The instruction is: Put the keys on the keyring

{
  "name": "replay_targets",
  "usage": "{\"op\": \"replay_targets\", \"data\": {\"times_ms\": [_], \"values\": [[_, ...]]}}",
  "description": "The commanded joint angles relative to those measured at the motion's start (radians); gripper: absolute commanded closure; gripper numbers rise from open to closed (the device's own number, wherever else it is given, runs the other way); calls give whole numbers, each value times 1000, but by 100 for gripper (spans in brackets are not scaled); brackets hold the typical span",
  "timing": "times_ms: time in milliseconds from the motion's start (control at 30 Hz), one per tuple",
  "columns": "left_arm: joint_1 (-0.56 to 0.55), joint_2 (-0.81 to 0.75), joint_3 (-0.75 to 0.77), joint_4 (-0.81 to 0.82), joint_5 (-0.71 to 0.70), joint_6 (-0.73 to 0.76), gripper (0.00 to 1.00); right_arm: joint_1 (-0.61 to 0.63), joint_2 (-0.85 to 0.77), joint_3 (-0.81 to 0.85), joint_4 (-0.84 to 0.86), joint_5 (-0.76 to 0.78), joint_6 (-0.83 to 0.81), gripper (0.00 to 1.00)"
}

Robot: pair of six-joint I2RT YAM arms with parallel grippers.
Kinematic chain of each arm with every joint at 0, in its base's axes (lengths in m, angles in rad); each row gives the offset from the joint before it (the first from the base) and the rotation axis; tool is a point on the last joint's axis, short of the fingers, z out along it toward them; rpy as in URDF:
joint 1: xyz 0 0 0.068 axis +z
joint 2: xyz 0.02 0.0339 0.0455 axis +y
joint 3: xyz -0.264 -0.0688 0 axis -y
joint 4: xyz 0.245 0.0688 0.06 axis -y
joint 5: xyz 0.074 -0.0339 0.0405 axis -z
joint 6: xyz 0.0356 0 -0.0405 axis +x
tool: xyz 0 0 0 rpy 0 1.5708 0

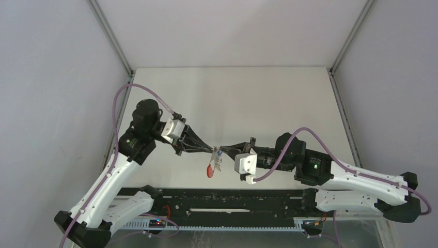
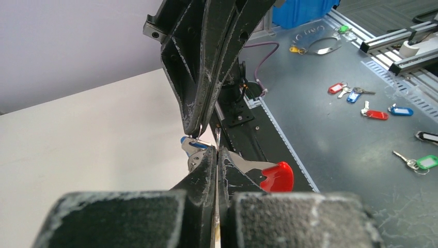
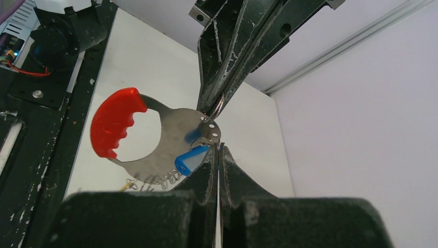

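Left gripper (image 1: 212, 149) and right gripper (image 1: 223, 150) meet tip to tip in mid-air with open room on every side, over a matte white tabletop (image 1: 248, 98) between grey walls (image 1: 46, 77). Left fingers (image 2: 204, 169) are pressed together on the grey curved sheet-metal keyring (image 3: 173, 137), whose glossy red arc band (image 3: 114, 121) hangs beyond them. Right fingers (image 3: 232, 170) pinch the tiny blue-tagged key (image 3: 190, 159) against the keyring's edge.

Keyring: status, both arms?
Left gripper shut on keyring, red band hanging down. Right gripper shut on blue-tagged key, tips meeting at the keyring's edge. No obstruction seen.
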Motion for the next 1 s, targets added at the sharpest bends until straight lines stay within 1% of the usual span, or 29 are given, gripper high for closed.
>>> {"op": "replay_targets", "data": {"times_ms": [0, 400, 967], "values": [[-6, 2, 74, 46, 42, -51, 100, 22, -15, -12, 71, 49, -40, 100], [-7, 33, 87, 50, 45, -69, 100, 35, -26, -27, 94, 22, -49, 100], [-7, 41, 84, 69, 28, -77, 100, 41, -26, -27, 104, 23, -54, 100]]}}
